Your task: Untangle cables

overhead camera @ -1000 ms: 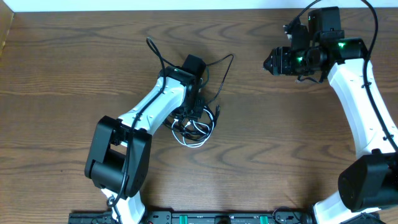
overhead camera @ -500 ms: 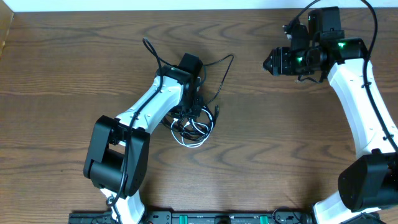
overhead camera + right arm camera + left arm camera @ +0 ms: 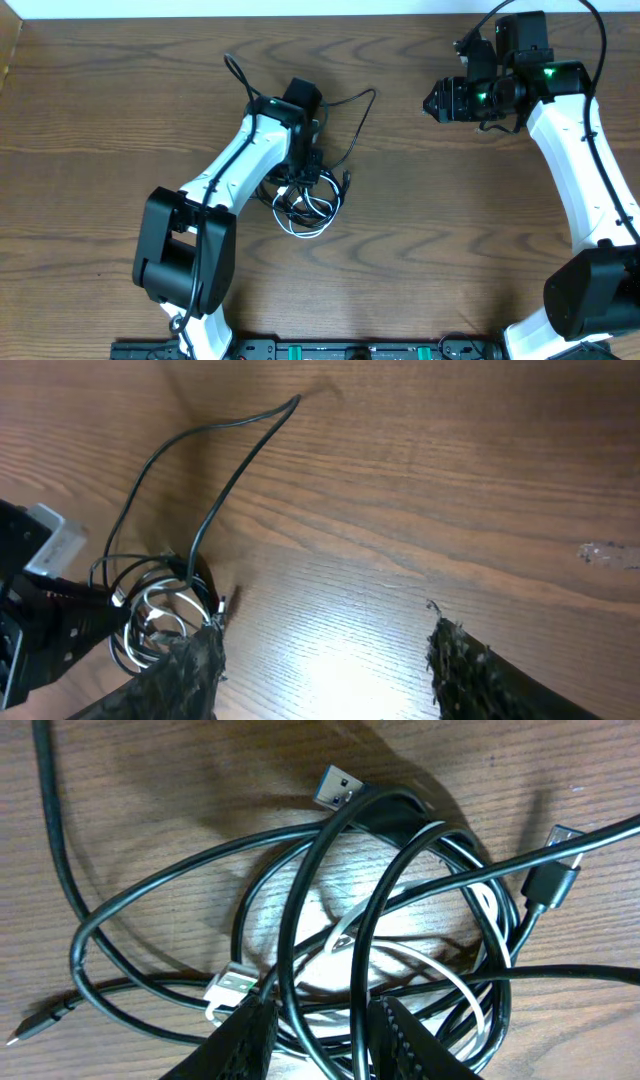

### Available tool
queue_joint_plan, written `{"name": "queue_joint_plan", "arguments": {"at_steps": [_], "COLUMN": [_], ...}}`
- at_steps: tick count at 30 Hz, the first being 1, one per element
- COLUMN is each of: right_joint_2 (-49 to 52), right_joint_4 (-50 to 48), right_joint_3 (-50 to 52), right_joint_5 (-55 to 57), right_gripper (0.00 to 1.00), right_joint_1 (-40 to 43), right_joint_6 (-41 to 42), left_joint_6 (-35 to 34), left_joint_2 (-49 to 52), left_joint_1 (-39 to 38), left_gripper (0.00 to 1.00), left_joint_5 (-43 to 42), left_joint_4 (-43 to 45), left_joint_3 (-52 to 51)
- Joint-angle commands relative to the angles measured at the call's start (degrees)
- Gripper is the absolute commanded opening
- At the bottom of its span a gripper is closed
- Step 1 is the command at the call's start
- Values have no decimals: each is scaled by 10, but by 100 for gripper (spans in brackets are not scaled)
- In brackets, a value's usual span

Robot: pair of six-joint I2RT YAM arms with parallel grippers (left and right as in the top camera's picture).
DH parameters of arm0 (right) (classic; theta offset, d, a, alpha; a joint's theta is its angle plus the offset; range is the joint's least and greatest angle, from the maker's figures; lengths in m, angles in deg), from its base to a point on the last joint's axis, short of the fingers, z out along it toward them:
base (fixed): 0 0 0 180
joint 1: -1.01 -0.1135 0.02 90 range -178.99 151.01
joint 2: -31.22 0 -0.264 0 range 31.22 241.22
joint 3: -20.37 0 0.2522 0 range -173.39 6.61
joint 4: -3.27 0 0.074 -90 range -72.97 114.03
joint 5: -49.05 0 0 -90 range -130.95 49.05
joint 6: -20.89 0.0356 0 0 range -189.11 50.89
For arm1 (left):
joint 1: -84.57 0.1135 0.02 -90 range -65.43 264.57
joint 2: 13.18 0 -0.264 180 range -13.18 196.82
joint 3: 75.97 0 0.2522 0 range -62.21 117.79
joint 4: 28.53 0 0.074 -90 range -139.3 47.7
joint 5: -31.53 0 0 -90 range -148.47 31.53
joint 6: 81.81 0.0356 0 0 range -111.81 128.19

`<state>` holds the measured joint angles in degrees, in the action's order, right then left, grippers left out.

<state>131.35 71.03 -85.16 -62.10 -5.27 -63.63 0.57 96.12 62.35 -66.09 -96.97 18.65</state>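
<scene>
The black cable (image 3: 395, 808) and the white cable (image 3: 445, 967) lay coiled together on the table (image 3: 450, 220), under the left gripper (image 3: 322, 1020). Its jaws stood partly apart astride two black strands, the gap wider than the strands. The fingers (image 3: 250, 1038) were cut off by the lower edge. The arm hid part of the tangle from above. The right gripper (image 3: 330, 660) hung wide apart, holding nothing, well away from the cables.
</scene>
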Motion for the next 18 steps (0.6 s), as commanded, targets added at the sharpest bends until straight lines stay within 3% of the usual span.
{"name": "queue_joint_plan", "arguments": {"at_steps": [1,9,18], "right_joint_2": [0,0,0], "right_joint_4": [1,2,11], "right_joint_3": [-3,-3,-3], "right_joint_5": [0,0,0], "right_gripper": [64,64,65], "right_joint_1": [-2,-2,-2], "right_joint_6": [-15,-15,-19], "left_joint_6": [5,5,-2], "left_joint_2": [-8,-7,-3], "left_joint_1": [3,3,4], "left_gripper": [34,35,35], "left_joint_5": [-8,-2,73], "left_joint_4": [-6,0,23], "left_joint_3": [10,2,-28]}}
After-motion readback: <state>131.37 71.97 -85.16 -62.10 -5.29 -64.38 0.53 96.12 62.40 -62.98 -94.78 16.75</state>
